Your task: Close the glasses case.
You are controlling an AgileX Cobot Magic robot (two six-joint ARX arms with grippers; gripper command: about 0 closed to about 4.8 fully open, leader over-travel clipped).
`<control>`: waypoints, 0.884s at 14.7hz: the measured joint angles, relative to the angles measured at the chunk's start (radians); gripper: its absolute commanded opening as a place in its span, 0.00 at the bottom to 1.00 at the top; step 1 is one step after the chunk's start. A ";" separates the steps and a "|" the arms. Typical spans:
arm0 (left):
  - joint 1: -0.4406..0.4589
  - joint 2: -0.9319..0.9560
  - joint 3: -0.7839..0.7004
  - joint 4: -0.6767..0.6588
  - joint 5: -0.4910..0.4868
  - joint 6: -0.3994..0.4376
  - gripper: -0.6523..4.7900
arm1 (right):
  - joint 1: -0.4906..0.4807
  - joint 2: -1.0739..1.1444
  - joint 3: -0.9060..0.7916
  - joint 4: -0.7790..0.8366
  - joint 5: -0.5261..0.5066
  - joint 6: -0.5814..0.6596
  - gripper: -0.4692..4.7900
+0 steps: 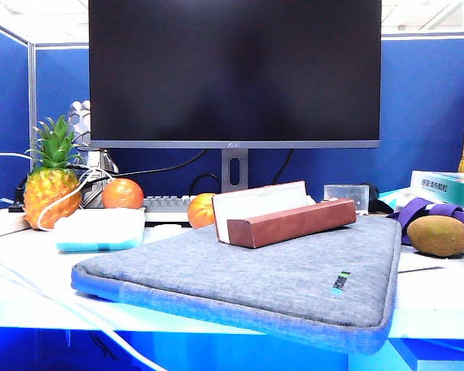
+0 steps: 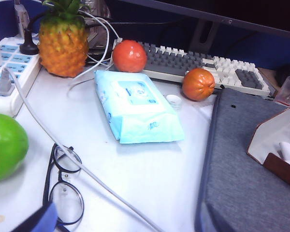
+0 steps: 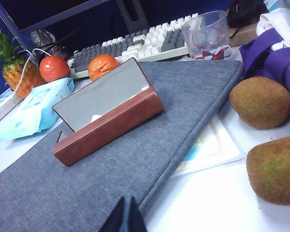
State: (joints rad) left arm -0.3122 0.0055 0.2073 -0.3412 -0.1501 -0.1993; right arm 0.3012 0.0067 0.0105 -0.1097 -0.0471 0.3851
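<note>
The glasses case (image 1: 294,222) lies on a grey fabric sleeve (image 1: 255,309), a long reddish-brown prism. Its flat flap lid (image 1: 259,202) stands up, pale lining showing. The right wrist view shows the case (image 3: 106,128) open with something white inside. My right gripper (image 3: 126,205) is shut and empty, low over the sleeve's near edge and well short of the case. In the left wrist view both fingers of my left gripper show, one over the white table and one at the sleeve's edge, and the case (image 2: 282,169) is far off at the frame's edge. Neither gripper appears in the exterior view.
A pair of eyeglasses (image 2: 63,188) and a white cable (image 2: 87,169) lie by the left finger, with a green apple (image 2: 5,145), wipes pack (image 2: 137,108), pineapple (image 2: 63,43), two oranges and keyboard (image 2: 203,65) beyond. Two kiwis (image 3: 260,101), a cup (image 3: 205,36) and purple straps flank the sleeve.
</note>
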 measured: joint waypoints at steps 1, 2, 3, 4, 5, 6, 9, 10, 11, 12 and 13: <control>0.000 0.000 0.000 0.000 0.000 0.000 0.85 | 0.000 0.000 0.000 0.000 0.000 0.000 0.09; 0.000 0.000 0.000 0.000 0.000 0.000 0.85 | 0.000 0.000 0.000 0.000 0.000 0.000 0.09; 0.000 0.000 0.000 0.000 0.000 0.000 0.85 | 0.000 0.000 0.000 0.000 0.000 0.000 0.09; 0.000 0.000 0.000 0.000 0.000 0.000 0.84 | 0.000 0.000 0.000 0.000 0.000 0.000 0.09; 0.000 0.000 0.000 0.000 0.007 0.000 0.84 | 0.000 0.000 0.000 0.000 0.000 0.000 0.09; 0.000 0.000 0.000 0.009 0.051 0.000 0.84 | 0.000 0.000 0.000 0.001 -0.014 0.011 0.09; 0.000 0.003 0.005 0.138 0.238 -0.037 0.84 | 0.000 0.000 0.000 0.150 -0.146 0.031 0.09; 0.000 0.027 0.028 0.164 0.245 -0.055 0.85 | 0.000 0.001 0.000 0.179 -0.149 0.032 0.09; 0.000 0.077 0.060 0.170 0.245 -0.060 0.85 | 0.000 0.004 0.000 0.181 -0.149 0.034 0.09; 0.000 0.147 0.097 0.173 0.248 -0.059 0.85 | 0.000 0.014 0.000 0.180 -0.149 0.039 0.09; 0.000 0.233 0.136 0.172 0.257 -0.034 0.85 | 0.000 0.024 0.000 0.180 -0.150 0.054 0.09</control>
State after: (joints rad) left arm -0.3126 0.2390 0.3431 -0.1692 0.1066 -0.2337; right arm 0.3016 0.0303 0.0109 0.0700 -0.1974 0.4389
